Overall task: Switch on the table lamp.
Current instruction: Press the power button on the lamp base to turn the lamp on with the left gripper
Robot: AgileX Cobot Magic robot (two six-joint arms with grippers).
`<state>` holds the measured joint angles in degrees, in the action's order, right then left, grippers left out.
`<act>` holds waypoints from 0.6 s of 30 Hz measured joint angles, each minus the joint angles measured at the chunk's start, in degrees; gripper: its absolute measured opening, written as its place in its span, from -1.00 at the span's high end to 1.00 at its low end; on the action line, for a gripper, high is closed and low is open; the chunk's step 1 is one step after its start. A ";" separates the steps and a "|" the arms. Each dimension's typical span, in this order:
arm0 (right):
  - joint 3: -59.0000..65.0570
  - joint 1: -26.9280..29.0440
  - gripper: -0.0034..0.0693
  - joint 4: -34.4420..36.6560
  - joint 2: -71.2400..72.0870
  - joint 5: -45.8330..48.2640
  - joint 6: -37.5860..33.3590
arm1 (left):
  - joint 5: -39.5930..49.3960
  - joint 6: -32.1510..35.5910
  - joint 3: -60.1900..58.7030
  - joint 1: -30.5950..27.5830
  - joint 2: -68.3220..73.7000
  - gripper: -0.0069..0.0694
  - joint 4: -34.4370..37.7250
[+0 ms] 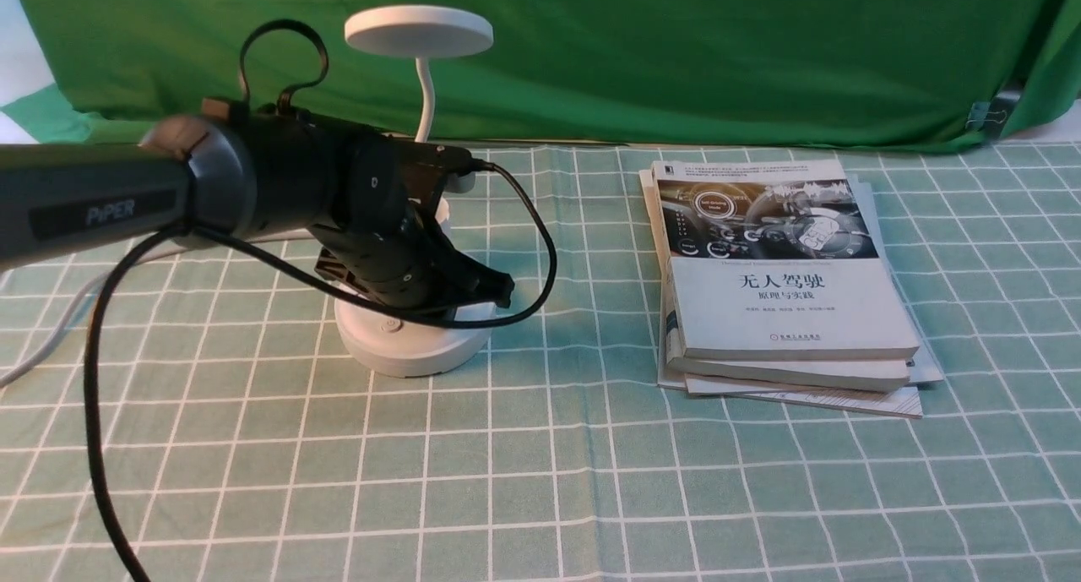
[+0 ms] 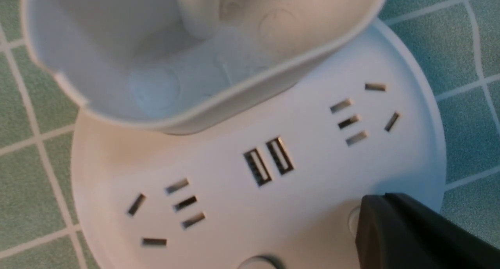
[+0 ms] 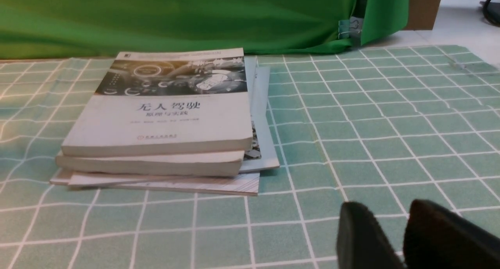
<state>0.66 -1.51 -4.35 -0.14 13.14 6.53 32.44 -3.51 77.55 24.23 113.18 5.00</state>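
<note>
The table lamp (image 1: 419, 31) stood upright in the upper left of the front view, and its white disc head was near the green backdrop (image 1: 676, 58). Its round base (image 1: 414, 354) was on the checked tablecloth (image 1: 540, 497), left of the centre, and one button (image 1: 391, 325) showed on the front part of it. My left arm (image 1: 296, 176) came in from the left edge and covered the middle of the lamp. The left gripper (image 1: 498, 291) was low over the base, and a black cable (image 1: 549, 252) made a loop around it. In the left wrist view I saw the sockets and the open holder (image 2: 195, 66) of the lamp, and dark fingers (image 2: 414, 234) over the base, close to a round button which they partly hid. The fingers looked pressed together, with nothing between them. I could not tell if they touched the button. A stack of books (image 1: 790, 286) lay right of the centre in the front view, well apart from the lamp. The right gripper (image 3: 394, 237) showed only in its own wrist view, blurred, with its fingers a little spread and only tablecloth seen between them.
</note>
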 joint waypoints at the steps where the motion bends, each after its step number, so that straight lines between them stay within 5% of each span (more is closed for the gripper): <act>1: 0.00 0.00 0.25 0.00 0.00 0.00 0.00 | -0.04 -0.06 0.00 0.00 0.06 0.82 0.00; 18: 0.00 0.00 0.25 0.00 0.00 -0.07 0.00 | -2.72 -0.60 -1.26 0.00 -2.88 0.82 0.22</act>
<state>0.66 -1.51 -4.35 -0.14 13.08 6.53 29.71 -4.11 76.29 24.23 110.30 5.22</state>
